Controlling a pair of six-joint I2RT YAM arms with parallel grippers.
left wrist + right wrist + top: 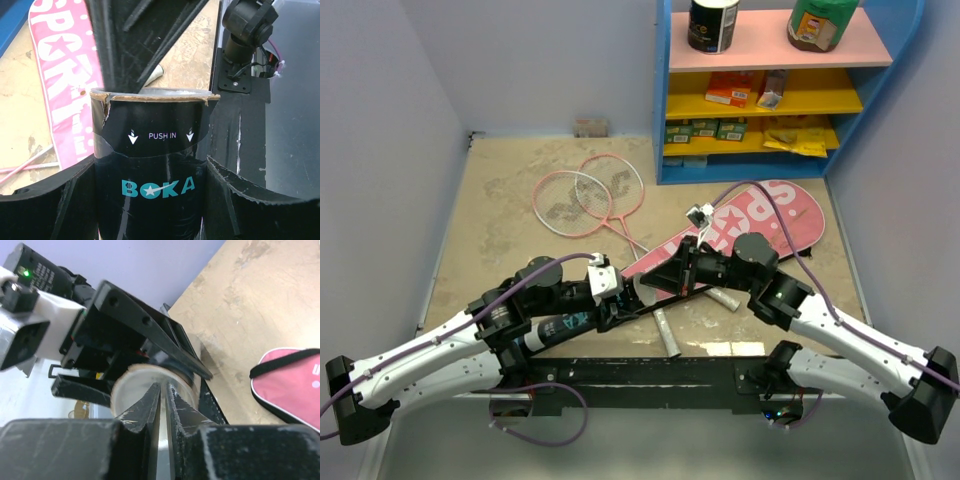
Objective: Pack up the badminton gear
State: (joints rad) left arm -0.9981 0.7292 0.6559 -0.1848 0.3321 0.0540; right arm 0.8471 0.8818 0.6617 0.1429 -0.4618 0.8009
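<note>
1. Now gripping the black shuttle tube [150, 125] in the left gripper [150, 180], fingers pressed on both sides, high over the near edge of the table [500, 220], torn open mouth facing the other arm.
2. Poking the right gripper [164, 390] at that mouth, fingers drawn almost together with just a sliver between. Cannot tell whether anything is pinched there.
3. Looks like the loading step, so keep the tube dead steady and line the tips up with the centre of the opening, clear of the ragged cardboard rim.
4. Push straight along the tube's length, slowly. Avoid levering sideways, which would likely twist the tube out of the grasp.
5. Left to pack: pink bag [770, 215] lying beneath the right arm, two rackets [585, 195] overlapped further back.
</note>
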